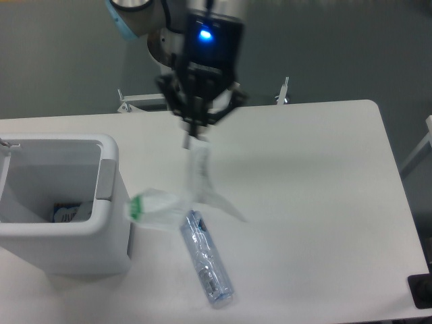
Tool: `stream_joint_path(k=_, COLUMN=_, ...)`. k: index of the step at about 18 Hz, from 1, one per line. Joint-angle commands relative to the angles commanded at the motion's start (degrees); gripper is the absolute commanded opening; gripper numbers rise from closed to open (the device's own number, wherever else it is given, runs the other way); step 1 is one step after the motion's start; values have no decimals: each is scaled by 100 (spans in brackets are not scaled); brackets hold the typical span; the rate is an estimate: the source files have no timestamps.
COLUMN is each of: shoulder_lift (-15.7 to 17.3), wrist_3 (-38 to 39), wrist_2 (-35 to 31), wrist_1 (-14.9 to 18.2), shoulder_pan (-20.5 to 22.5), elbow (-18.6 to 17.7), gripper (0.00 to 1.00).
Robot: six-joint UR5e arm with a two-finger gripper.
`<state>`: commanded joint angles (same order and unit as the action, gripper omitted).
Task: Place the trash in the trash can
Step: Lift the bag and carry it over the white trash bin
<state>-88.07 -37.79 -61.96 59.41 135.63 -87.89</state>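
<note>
My gripper (194,132) hangs over the middle of the white table and is shut on the top end of the crumpled clear plastic wrapper (197,172). The wrapper dangles below the fingers. Its lower part, with the green strip (136,207), spreads out to the left, close to the right wall of the trash can. The white boxy trash can (108,177) stands at the left front of the table, open at the top. The crushed clear bottle with a bluish tint (206,259) lies on the table just below the wrapper, pointing to the front right.
A small blue and white item (67,213) lies inside the trash can. The table's far edge runs behind the gripper, with metal fittings (283,91) beyond it. A dark object (422,290) sits at the front right corner.
</note>
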Motion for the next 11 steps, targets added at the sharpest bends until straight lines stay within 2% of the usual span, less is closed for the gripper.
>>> stream_joint_path(k=2, shoulder_lift=9, wrist_3=-114, wrist_2=-26, wrist_1=-26, shoulder_pan=-351, elbow=-105, gripper=0)
stream_joint_path(k=7, shoulder_lift=106, wrist_3=-211, wrist_2=17, wrist_1=17, shoulder_pan=-853, elbow=-202, gripper=0)
stream_joint_path(k=11, shoulder_lift=106, wrist_3=-211, wrist_2=18, wrist_1=44, shoulder_pan=-1231, elbow=-422, gripper=0)
